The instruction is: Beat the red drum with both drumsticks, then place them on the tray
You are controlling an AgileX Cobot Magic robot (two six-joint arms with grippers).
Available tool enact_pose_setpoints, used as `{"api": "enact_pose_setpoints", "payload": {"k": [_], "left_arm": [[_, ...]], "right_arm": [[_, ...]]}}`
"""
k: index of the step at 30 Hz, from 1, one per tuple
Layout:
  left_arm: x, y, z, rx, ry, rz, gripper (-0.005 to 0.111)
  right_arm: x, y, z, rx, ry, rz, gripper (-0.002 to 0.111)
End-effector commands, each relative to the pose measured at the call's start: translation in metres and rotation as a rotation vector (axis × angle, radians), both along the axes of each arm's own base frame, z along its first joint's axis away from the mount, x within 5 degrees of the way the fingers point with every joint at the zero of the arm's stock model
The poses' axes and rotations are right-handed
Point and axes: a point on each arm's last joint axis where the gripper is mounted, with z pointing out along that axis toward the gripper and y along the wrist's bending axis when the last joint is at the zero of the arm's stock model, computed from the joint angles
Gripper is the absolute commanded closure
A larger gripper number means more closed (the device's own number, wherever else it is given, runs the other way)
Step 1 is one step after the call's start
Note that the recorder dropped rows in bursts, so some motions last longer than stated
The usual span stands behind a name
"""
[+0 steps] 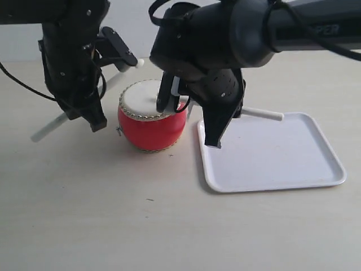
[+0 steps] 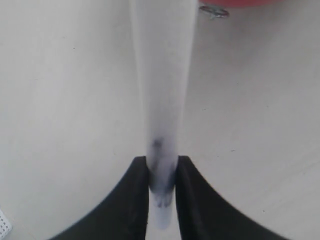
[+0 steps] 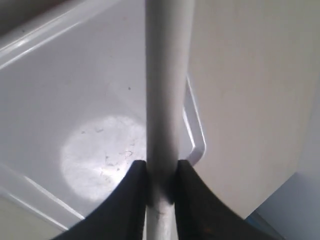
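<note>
The red drum (image 1: 151, 121) stands upright on the table, its cream skin facing up; only a sliver of its body (image 2: 235, 2) shows in the left wrist view. My left gripper (image 2: 162, 171) is shut on one drumstick (image 1: 49, 129), which slants from the table side up toward the drum's far left rim. My right gripper (image 3: 161, 172) is shut on the other drumstick (image 1: 263, 114). One end of that stick lies by the drum's right edge and the other reaches over the white tray (image 1: 282, 164). The tray (image 3: 95, 75) lies just right of the drum.
Everything sits on a pale beige table (image 1: 113, 226) with a light wall behind. Both black arms crowd the space above and around the drum. A black cable (image 1: 22, 84) trails from the left arm. A small metal ring (image 2: 214, 11) hangs on the drum's side.
</note>
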Motion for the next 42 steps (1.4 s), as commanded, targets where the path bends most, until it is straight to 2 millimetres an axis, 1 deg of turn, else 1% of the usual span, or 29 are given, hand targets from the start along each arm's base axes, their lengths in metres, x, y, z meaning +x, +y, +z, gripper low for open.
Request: {"api": "enact_pose_setpoints", "payload": {"k": [1, 3, 6, 9, 12, 15, 19, 22, 26, 29, 31, 35, 39, 42], "left_arm": [[-0.006, 0.007, 0.024, -0.039, -0.068, 0.028, 0.107], [-0.008, 0.008, 0.030, -0.052, -0.081, 0.032, 0.107], [-0.010, 0.007, 0.032, -0.076, -0.079, 0.054, 0.107], [-0.014, 0.002, 0.030, -0.141, -0.035, 0.076, 0.107], [-0.013, -0.012, 0.029, -0.302, -0.041, 0.075, 0.107], [-0.011, -0.026, 0.031, -0.454, -0.056, 0.067, 0.107], [-0.012, -0.041, 0.034, -0.625, -0.043, 0.018, 0.107], [-0.014, -0.056, 0.040, -0.794, -0.017, -0.017, 0.107], [-0.017, -0.073, 0.051, -1.010, 0.003, -0.081, 0.107], [-0.018, -0.081, 0.053, -1.111, 0.023, -0.115, 0.107], [-0.017, -0.086, 0.050, -1.146, 0.040, -0.127, 0.107], [-0.011, -0.093, 0.033, -1.168, 0.085, -0.095, 0.107], [-0.004, -0.100, 0.014, -1.175, 0.107, -0.080, 0.107], [0.000, -0.107, 0.007, -1.251, 0.115, -0.057, 0.107]], "right_arm": [[0.004, 0.003, -0.020, -0.030, 0.040, 0.010, 0.108], [0.004, 0.003, -0.022, -0.039, 0.041, 0.014, 0.108], [0.003, 0.002, -0.012, -0.024, 0.022, 0.012, 0.108], [0.001, 0.000, 0.008, 0.018, -0.032, -0.010, 0.108], [-0.004, -0.005, 0.037, 0.086, -0.113, -0.055, 0.108], [-0.010, -0.008, 0.066, 0.191, -0.206, -0.087, 0.108], [-0.014, -0.019, 0.090, 0.324, -0.259, -0.148, 0.108], [-0.012, -0.035, 0.103, 0.420, -0.287, -0.252, 0.108], [-0.007, -0.055, 0.114, 0.587, -0.294, -0.358, 0.108], [-0.007, -0.063, 0.122, 0.670, -0.282, -0.360, 0.108], [-0.010, -0.065, 0.127, 0.701, -0.255, -0.334, 0.108], [-0.014, -0.065, 0.133, 0.722, -0.251, -0.312, 0.108], [-0.013, -0.068, 0.130, 0.702, -0.234, -0.332, 0.108], [-0.008, -0.072, 0.124, 0.700, -0.225, -0.369, 0.108]]}}
